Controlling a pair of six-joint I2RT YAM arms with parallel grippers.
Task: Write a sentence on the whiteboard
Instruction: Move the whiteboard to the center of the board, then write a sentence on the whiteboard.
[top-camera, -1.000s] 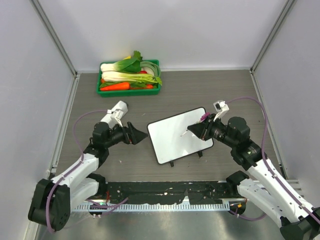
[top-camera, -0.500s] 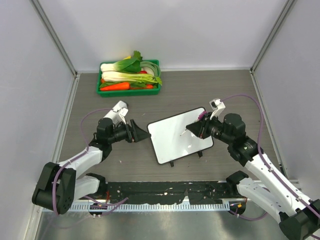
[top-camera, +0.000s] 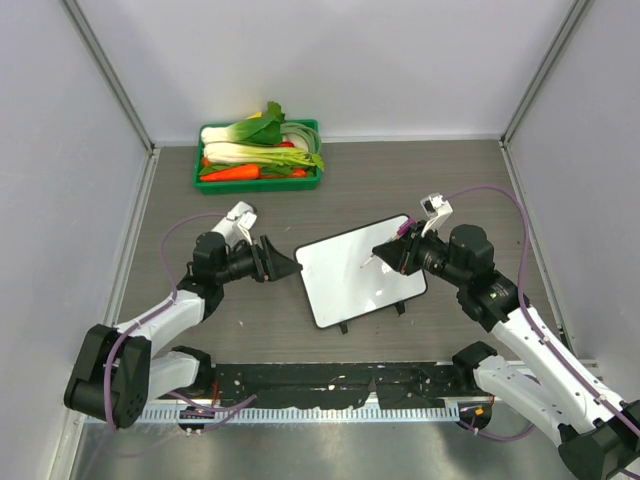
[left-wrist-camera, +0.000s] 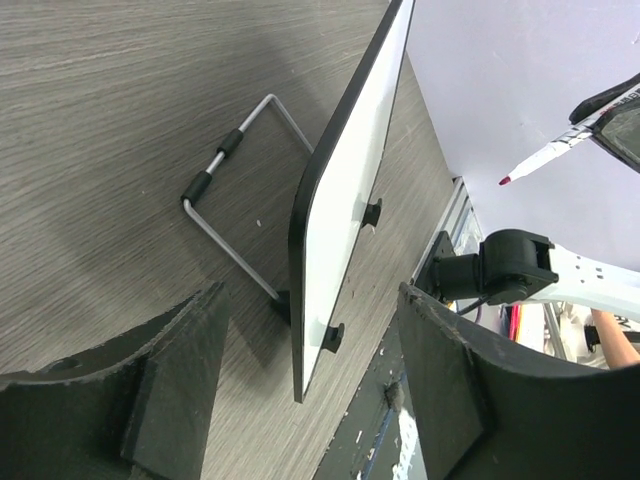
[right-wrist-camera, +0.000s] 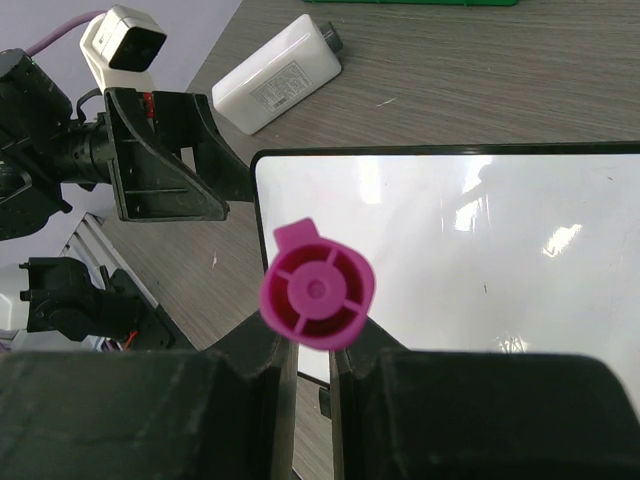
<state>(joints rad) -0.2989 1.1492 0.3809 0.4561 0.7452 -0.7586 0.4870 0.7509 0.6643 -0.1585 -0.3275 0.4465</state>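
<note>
Right gripper (top-camera: 393, 255): clamped on marker (right-wrist-camera: 317, 297), tip ahead over whiteboard (top-camera: 345, 285).
Left gripper (top-camera: 288, 268): jaws apart; pinch whiteboard edge ahead first.

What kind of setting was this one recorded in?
Probably a lab robot test cell. White panel walls in metal framing enclose a wood-grain table. The left arm and right arm are bolted at its edge, with staged props: a whiteboard and a green tray of vegetables.
</note>
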